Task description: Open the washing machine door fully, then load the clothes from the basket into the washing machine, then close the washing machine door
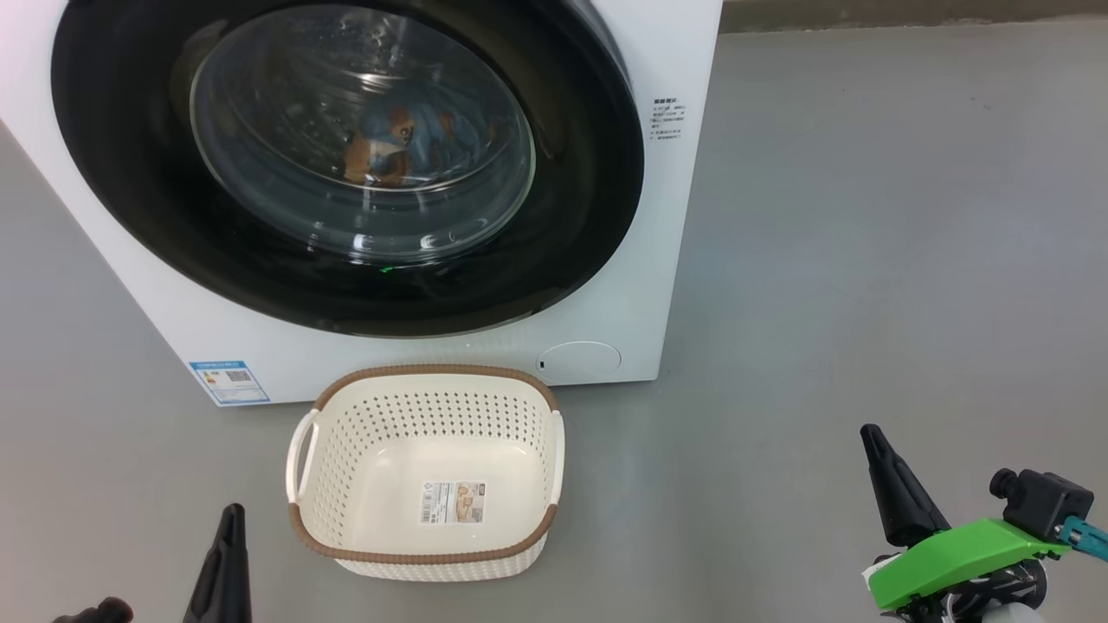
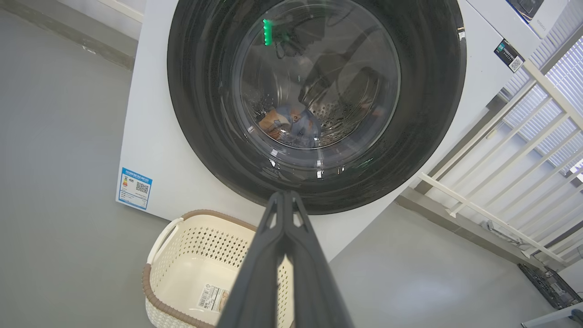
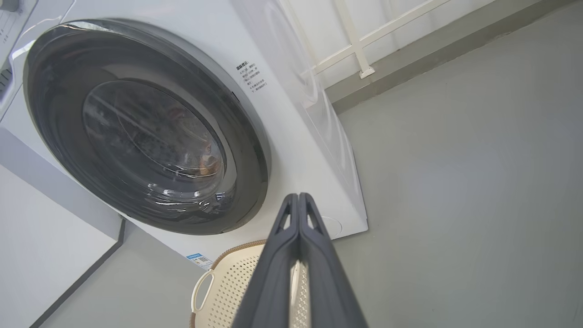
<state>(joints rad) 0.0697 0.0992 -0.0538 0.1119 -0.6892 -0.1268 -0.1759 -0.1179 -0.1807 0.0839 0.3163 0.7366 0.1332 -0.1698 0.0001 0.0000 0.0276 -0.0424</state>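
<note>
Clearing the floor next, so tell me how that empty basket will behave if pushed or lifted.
The basket is empty and perforated plastic, so probably light and quick to slide on the smooth floor. Wide and low, it seems unlikely to tip. Its side handles look rigid enough to hook.

Looks glossy black on the washing machine door (image 1: 346, 164), smooth clear glass at centre. Reads matt cream plastic on the basket (image 1: 415, 415).
</note>
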